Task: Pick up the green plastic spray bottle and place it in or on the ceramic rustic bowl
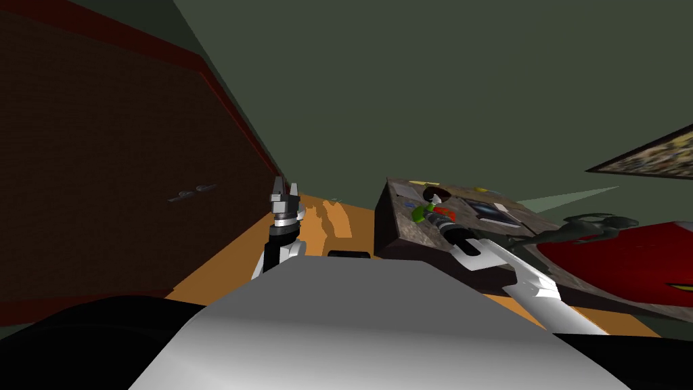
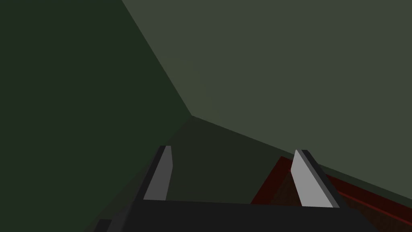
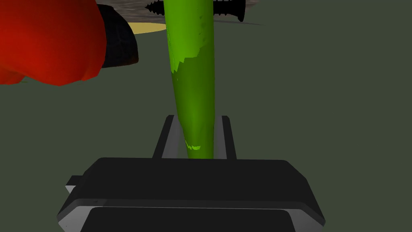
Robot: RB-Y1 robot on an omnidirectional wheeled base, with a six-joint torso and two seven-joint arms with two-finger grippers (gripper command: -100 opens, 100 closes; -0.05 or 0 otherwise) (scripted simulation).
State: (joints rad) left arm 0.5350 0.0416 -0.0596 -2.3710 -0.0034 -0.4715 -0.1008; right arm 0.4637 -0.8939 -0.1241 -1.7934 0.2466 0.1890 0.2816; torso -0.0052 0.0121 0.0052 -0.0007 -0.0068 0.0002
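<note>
Mottled grey-brown stone-look table [image 1: 406, 225] is seen on the R side. A bright green slim plastic spray bottle [image 3: 192, 72] is clamped btw the right gripper [image 3: 198, 119] fingers over the table's near end, near a red lump [image 3: 48, 40] w/ a dark rounded thing [image 3: 120, 44] behind it. Left gripper [image 2: 233, 150] is held up apart from the table, fingers spread wide.

Black screw [image 3: 230, 9], mottled table [image 1: 405, 198]

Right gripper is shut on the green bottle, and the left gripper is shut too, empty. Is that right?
No: the left gripper is open, fingers standing well apart in the left wrist view, and empty. The right gripper is shut on the green bottle.
</note>
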